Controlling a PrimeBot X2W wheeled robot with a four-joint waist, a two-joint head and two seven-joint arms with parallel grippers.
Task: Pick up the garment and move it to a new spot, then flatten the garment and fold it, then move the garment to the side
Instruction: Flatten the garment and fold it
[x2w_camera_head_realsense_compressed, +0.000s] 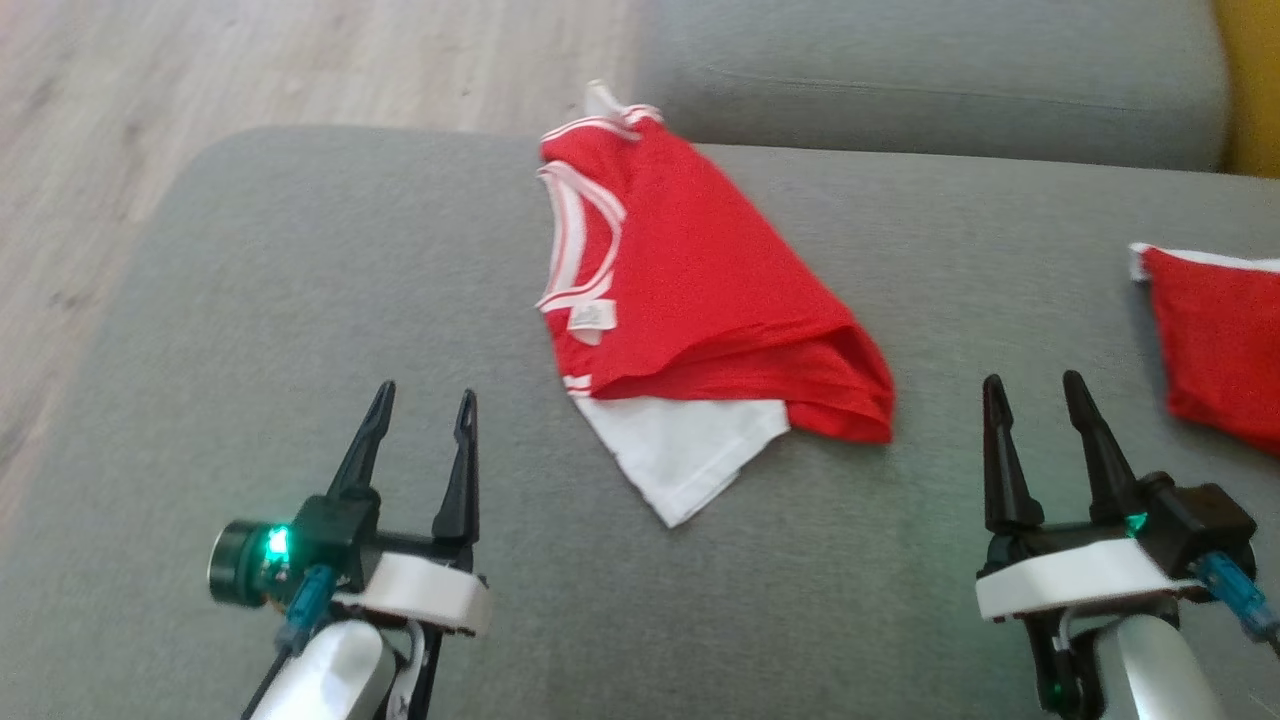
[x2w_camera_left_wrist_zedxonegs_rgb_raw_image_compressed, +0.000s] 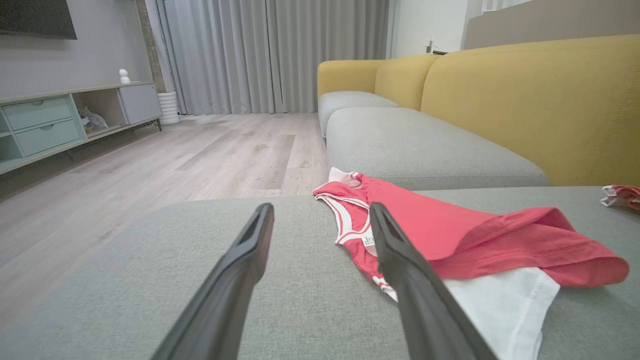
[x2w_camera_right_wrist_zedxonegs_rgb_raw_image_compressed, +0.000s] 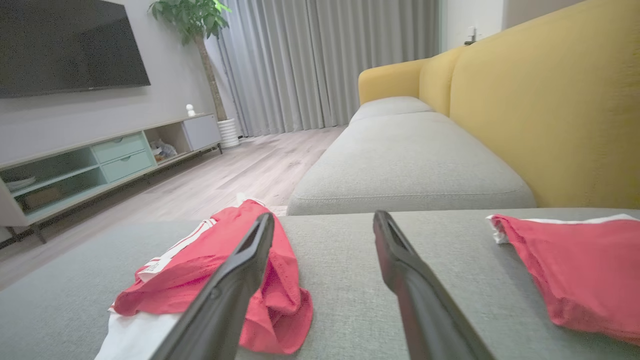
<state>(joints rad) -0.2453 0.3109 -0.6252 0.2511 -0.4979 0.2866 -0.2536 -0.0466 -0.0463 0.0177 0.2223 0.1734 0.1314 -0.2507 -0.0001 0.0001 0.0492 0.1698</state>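
**Red garment (x2w_camera_head_realsense_compressed: 700, 290) lies loose, nothing held**

Red cloth with white trim sits bunched in the middle of the grey cushion (x2w_camera_head_realsense_compressed: 300, 300), a white flap (x2w_camera_head_realsense_compressed: 680, 455) poking out at its near edge. My left gripper (x2w_camera_head_realsense_compressed: 427, 392) and right gripper (x2w_camera_head_realsense_compressed: 1031, 378) flank it, both spread wide and empty, each well apart from it. A second red piece (x2w_camera_head_realsense_compressed: 1215, 340) lies off to my right. I judge the pick-up not yet begun. Next I need to reach forward and inward and pinch an edge on each side.
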